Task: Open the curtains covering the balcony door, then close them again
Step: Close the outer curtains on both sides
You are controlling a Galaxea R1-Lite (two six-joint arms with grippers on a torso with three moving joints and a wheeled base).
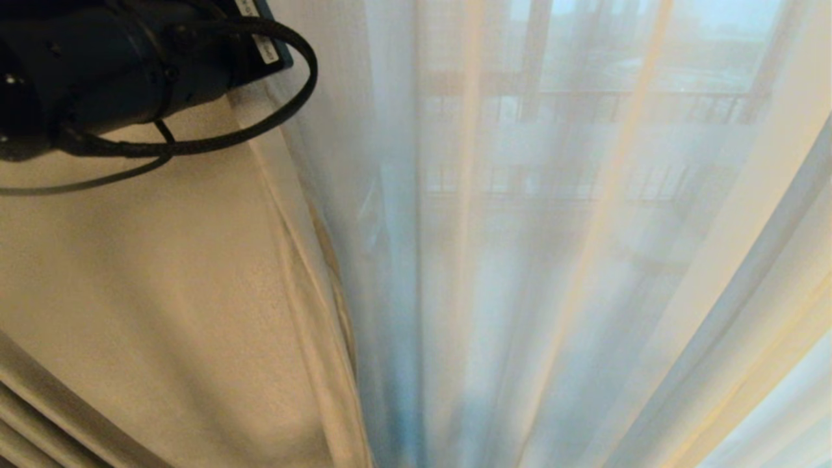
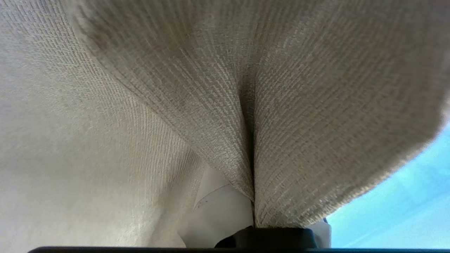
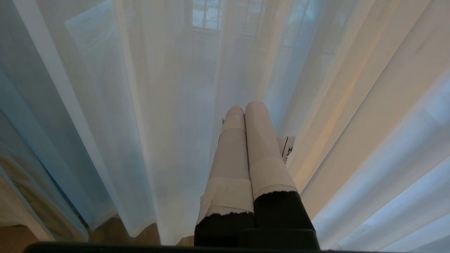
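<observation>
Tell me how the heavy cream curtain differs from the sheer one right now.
The cream curtain is opaque and coarsely woven; the sheer curtain lets the building outside show through. The cream curtain is pinched in the left gripper; the sheer curtain hangs free before the shut right gripper. Both fall in folds.

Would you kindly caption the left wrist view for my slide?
Left gripper shut on a pinched fold of the cream curtain, daylight showing past its edge.

Cream woven-textured curtains (image 1: 162,292), see-through white sheer layer (image 1: 520,260)

Probably a home: floor-length curtains (image 1: 162,292) over glass.
</observation>
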